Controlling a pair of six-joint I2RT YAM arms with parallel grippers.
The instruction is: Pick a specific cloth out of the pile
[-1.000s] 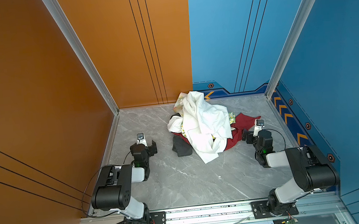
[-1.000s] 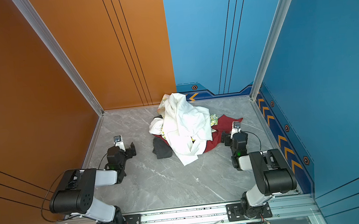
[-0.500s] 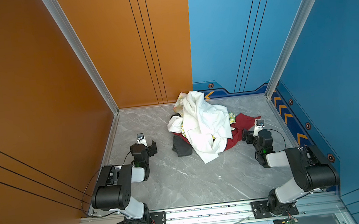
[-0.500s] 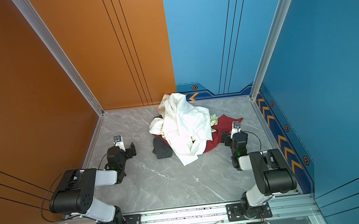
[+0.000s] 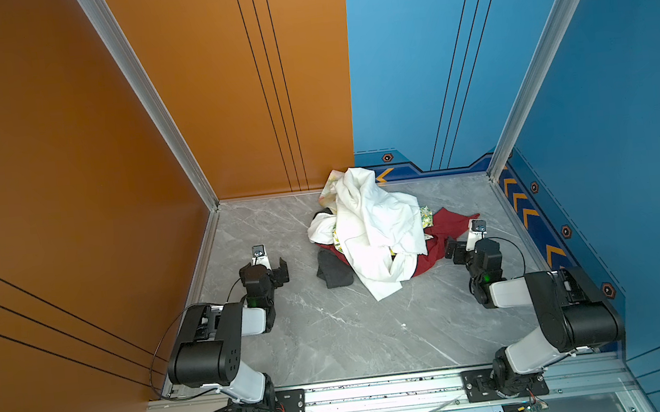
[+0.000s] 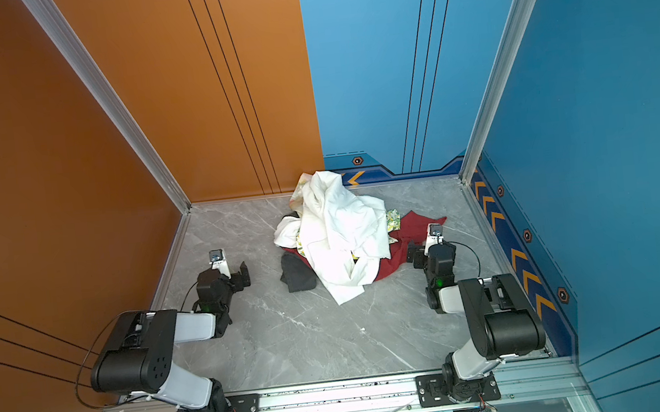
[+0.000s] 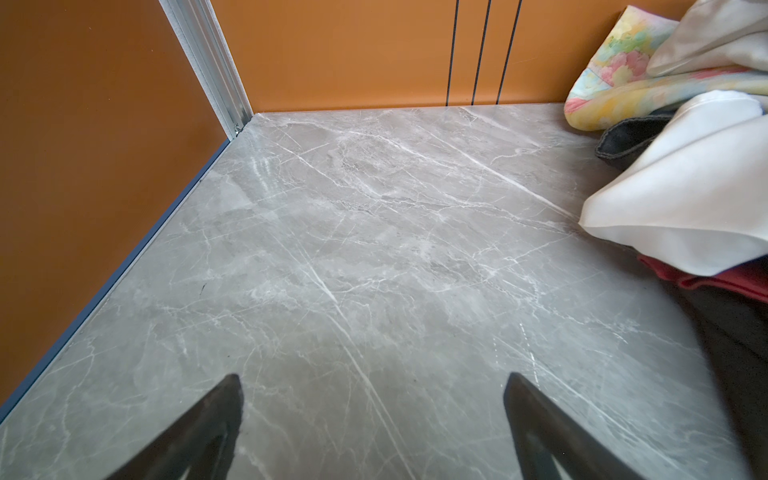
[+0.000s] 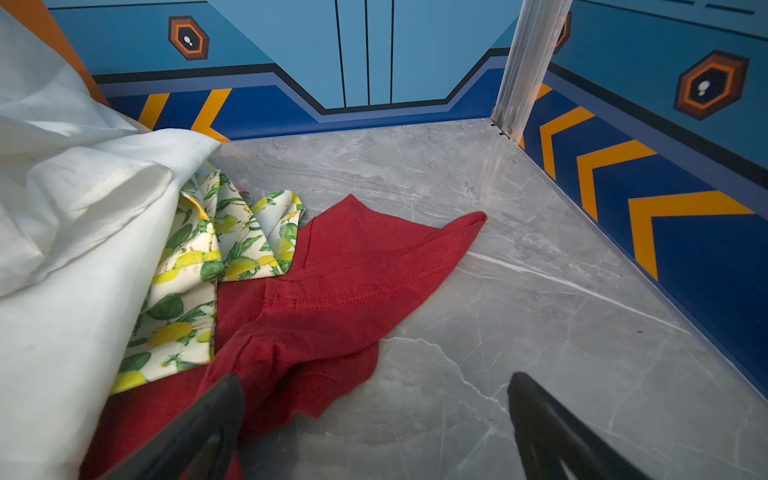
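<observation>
Right wrist view: where is the cloth [image 8: 353,266] seen?
— It is spread on the marble table [image 8: 540,291], with its inner part buried under the pile [image 5: 372,227], beneath the white sheet [image 8: 62,208] and a lemon-print piece [image 8: 199,257].
— And the right gripper [image 8: 374,378]?
— Its jaws are held wide apart and nothing is pinched. One finger [image 8: 199,419] is seen over the red edge; contact cannot be told.
— The left gripper [image 7: 372,377]?
— It is likewise spread and empty, held over bare marble, apart from the pile.

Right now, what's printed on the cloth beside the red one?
Printed cloth: yellow lemons, green leaves on white; right wrist view.
</observation>
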